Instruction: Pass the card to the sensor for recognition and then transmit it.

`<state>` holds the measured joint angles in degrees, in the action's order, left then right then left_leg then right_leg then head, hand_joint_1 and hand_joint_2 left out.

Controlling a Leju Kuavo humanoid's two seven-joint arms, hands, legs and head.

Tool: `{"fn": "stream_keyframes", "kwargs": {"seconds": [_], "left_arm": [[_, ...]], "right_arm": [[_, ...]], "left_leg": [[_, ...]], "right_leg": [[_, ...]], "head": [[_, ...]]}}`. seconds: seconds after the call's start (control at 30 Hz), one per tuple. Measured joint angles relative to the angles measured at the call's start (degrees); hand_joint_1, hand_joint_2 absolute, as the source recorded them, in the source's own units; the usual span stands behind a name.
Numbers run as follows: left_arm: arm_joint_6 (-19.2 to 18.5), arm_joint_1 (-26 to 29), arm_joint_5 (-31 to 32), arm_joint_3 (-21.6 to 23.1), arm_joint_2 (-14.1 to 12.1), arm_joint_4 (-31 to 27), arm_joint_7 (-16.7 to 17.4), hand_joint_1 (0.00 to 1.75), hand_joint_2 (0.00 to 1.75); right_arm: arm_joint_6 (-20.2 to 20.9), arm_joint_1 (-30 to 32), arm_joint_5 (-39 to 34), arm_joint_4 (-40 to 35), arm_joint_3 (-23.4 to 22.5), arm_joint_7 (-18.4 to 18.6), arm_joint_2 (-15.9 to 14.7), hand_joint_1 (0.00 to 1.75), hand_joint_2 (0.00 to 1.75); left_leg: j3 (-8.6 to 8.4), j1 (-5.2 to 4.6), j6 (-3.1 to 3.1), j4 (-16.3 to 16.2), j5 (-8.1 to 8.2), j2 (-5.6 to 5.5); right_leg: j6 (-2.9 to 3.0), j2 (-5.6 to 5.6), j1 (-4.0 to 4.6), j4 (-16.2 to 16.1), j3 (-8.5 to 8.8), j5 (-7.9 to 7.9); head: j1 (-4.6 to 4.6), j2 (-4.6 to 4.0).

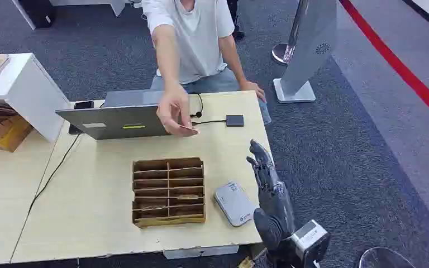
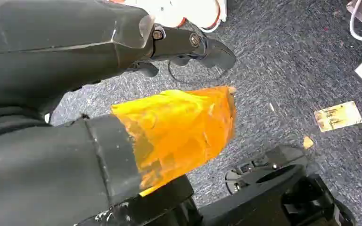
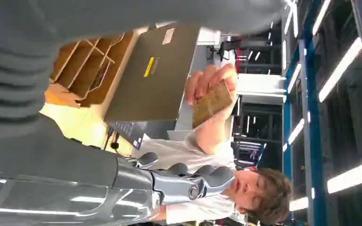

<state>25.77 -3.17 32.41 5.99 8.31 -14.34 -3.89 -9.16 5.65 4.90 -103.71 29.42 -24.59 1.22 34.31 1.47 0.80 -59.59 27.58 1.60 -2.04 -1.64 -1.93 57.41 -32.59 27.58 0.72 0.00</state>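
We raise our right hand (image 1: pixel 268 190), fingers spread and empty, so the person's hand (image 1: pixel 173 111) can offer the card (image 3: pixel 210 102).

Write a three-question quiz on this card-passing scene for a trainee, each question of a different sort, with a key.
1. True or false: the robot's right hand holds the card.
2. Multiple choice: the grey card reader lies where?
A. inside the cardboard divider tray
B. on the table, between the tray and the right hand
C. on top of the laptop
3. Fill in: the card is held by the ______, in front of the laptop.

Key
1. False: the right hand is raised beside the table edge, fingers apart, with nothing in it.
2. B
3. person's hand
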Motion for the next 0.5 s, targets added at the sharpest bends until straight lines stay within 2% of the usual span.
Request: {"fn": "stream_keyframes", "kwargs": {"seconds": [0.17,0.5], "left_arm": [[-0.3,0.0,0.6,0.0,0.0,0.1,0.3,0.0,0.0],[-1.1,-0.1,1.9,0.0,-0.3,0.1,1.2,0.0,0.0]], "right_arm": [[-2.4,-0.9,5.0,0.4,0.5,1.2,-0.1,0.0,1.75],[-10.2,-3.8,21.0,0.9,2.1,5.4,-0.3,0.0,1.75]], "left_leg": [[0.0,0.0,0.0,0.0,0.0,0.0],[-0.01,0.0,0.0,0.0,0.0,0.0]], "right_leg": [[0.0,0.0,0.0,0.0,0.0,0.0],[0.0,0.0,0.0,0.0,0.0,0.0]], "head": [[0.02,0.0],[0.0,0.0]]}}
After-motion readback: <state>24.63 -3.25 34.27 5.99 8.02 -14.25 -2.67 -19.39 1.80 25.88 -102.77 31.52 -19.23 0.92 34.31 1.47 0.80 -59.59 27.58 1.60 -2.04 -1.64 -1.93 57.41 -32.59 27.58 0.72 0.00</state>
